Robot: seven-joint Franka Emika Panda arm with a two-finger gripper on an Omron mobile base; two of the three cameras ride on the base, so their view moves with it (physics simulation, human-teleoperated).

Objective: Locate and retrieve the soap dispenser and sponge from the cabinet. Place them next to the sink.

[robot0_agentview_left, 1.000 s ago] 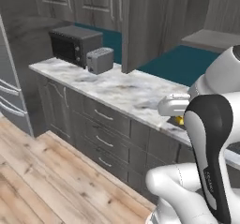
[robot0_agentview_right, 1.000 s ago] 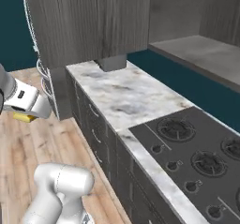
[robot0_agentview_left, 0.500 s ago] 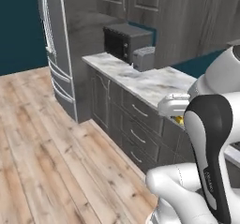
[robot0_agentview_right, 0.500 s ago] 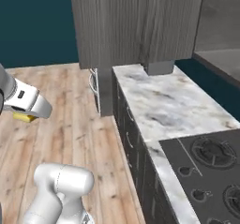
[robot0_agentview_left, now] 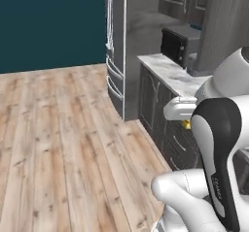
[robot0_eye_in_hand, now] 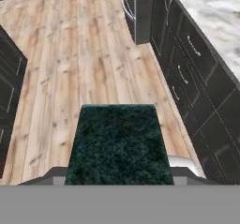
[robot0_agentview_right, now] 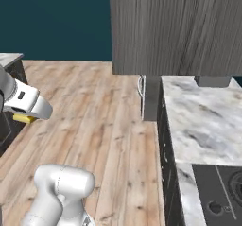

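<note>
The robot's hand (robot0_eye_in_hand: 119, 183) is clamped on the small flat rectangular sponge (robot0_eye_in_hand: 118, 145), whose dark green scouring layer faces the hand camera and covers the lower middle of that view, with the finger tips hidden at its two sides. In the left base view a sliver of the sponge's yellow body (robot0_agentview_left: 185, 124) peeks out below the white hand (robot0_agentview_left: 179, 110), just in front of the black-and-white upper arm; in the right base view the same yellow edge (robot0_agentview_right: 23, 118) shows under the white hand (robot0_agentview_right: 27, 103) at the far left. The sponge is carried in the air above the light wood-plank floor (robot0_eye_in_hand: 70, 68), apart from every tabletop. In the hand view, dark grey panelled base cabinets with metal handles (robot0_eye_in_hand: 187, 73) run along the right, under a grey-veined white marble tabletop (robot0_eye_in_hand: 215, 17). The left base view shows a tall steel-grey refrigerator with long vertical handles (robot0_agentview_left: 116, 46), and beside it a marble tabletop (robot0_agentview_left: 170, 73) carrying a black boxy microwave (robot0_agentview_left: 176, 45). In the right base view a dark grey wood-grain wall cabinet (robot0_agentview_right: 175, 29) hangs above the same marble tabletop (robot0_agentview_right: 203, 121), and the corner of a black stovetop (robot0_agentview_right: 220, 192) sits at the lower right. A deep teal wall (robot0_agentview_right: 54, 21) closes the room behind.
</note>
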